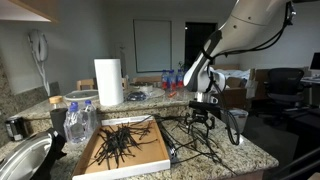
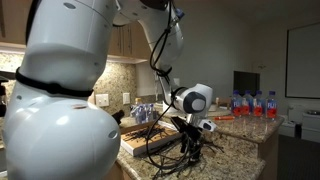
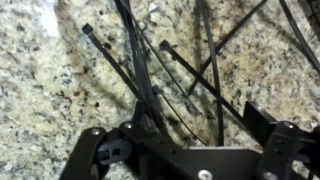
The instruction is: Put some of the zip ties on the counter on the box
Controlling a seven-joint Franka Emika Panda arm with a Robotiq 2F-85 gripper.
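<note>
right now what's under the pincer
Loose black zip ties lie crisscrossed on the speckled counter beneath the open pincer. Where their lower ends run is hidden by the pincer's body.

At lower centre in an exterior view, the shallow tan cardboard box (image 1: 155, 158) lies on the speckled granite counter (image 1: 250, 152), with thin black plastic zip ties (image 1: 120, 143) in it. More lie to its right, perhaps touching it. A white paper towel roll (image 1: 108, 82) stands behind.

Office kitchenette, granite counter (image 1: 255, 152), whiteboard (image 1: 152, 45)
</note>
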